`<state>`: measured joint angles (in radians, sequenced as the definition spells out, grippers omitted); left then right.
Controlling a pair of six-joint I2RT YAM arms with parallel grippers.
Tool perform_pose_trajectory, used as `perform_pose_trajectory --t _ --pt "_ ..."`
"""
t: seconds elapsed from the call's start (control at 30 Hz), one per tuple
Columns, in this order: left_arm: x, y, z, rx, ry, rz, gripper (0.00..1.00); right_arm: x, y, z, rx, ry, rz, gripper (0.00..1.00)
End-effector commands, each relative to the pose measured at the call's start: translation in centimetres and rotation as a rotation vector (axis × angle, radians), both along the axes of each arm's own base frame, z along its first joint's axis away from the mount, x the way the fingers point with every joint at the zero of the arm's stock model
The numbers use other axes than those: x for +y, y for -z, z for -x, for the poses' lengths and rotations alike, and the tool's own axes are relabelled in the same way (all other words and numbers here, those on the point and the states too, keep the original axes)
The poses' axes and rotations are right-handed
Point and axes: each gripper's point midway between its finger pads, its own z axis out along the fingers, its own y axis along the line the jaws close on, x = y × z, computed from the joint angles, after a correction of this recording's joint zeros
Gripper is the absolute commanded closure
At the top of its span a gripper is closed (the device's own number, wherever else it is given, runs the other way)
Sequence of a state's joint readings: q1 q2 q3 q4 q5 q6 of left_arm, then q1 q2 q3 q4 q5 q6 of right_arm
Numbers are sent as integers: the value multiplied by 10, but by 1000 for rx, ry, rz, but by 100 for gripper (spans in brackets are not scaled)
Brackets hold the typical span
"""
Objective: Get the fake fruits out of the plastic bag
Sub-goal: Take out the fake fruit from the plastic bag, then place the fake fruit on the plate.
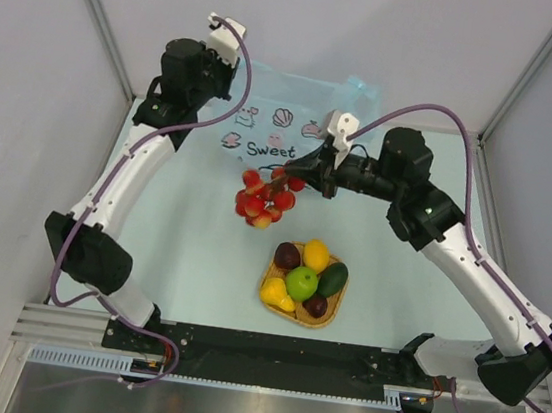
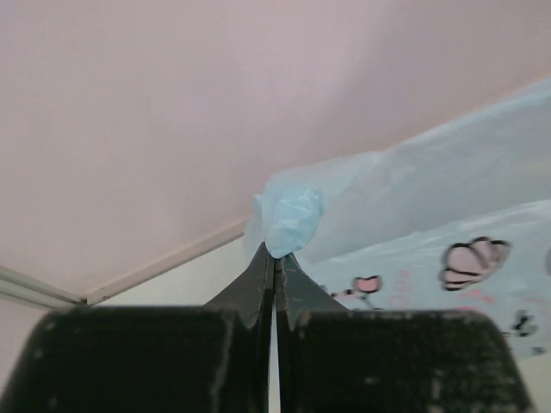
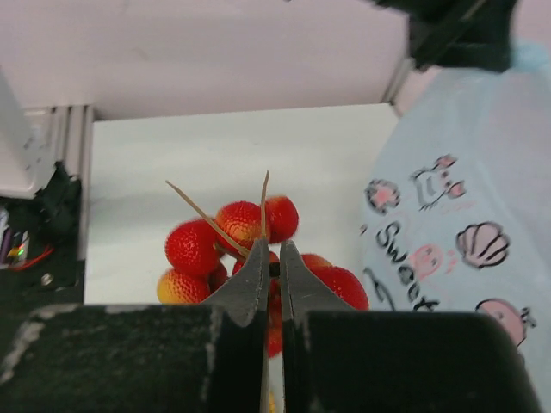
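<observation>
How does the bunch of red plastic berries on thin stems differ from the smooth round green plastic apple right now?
The bunch of red berries is a cluster of many small bumpy red balls; the green apple is one smooth fruit. The bunch is pinched by its stems in the shut right gripper; the apple is gripped by nothing. The apple sits in the woven orange tray; the bunch is outside it. Both are out of the pale blue plastic bag.
</observation>
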<state>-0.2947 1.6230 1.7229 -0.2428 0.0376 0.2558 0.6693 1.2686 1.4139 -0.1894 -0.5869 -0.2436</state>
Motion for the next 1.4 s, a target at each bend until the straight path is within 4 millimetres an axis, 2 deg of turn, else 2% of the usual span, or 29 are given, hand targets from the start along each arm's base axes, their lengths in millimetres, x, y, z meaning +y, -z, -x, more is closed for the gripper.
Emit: perform_pose_trajectory --t 0.0,0.03,0.07,0.2,0.3,0.37,0.43,0.7,0.8,1.03,1.27,1.37 --pt "-4 -18 22 -39 38 12 100 12 -4 32 -56 -113 38 100" --pt "-6 -14 27 -28 50 18 100 14 1 37 -56 -127 56 100" --pt "-8 4 31 16 65 28 100 18 4 48 -83 -161 81 100" --pt "-15 28 47 82 109 59 100 11 42 71 -24 -203 224 100" --pt "-19 41 58 119 141 74 100 0 53 72 31 -165 259 100" --pt "-22 50 63 143 162 87 93 -5 63 71 30 -156 288 100" --pt "-26 53 69 153 186 93 91 -13 74 72 26 -146 330 100" --pt "-33 69 75 196 229 119 91 -39 114 82 104 -154 470 100" --pt "-36 73 76 206 240 127 91 -41 124 81 127 -149 480 100" --pt "-39 74 76 214 255 134 91 -36 124 73 141 -132 452 100" --pt "-42 76 85 215 288 135 89 -22 109 63 154 -111 364 100" --pt "-40 79 87 220 282 130 89 -19 110 63 194 -119 346 100"
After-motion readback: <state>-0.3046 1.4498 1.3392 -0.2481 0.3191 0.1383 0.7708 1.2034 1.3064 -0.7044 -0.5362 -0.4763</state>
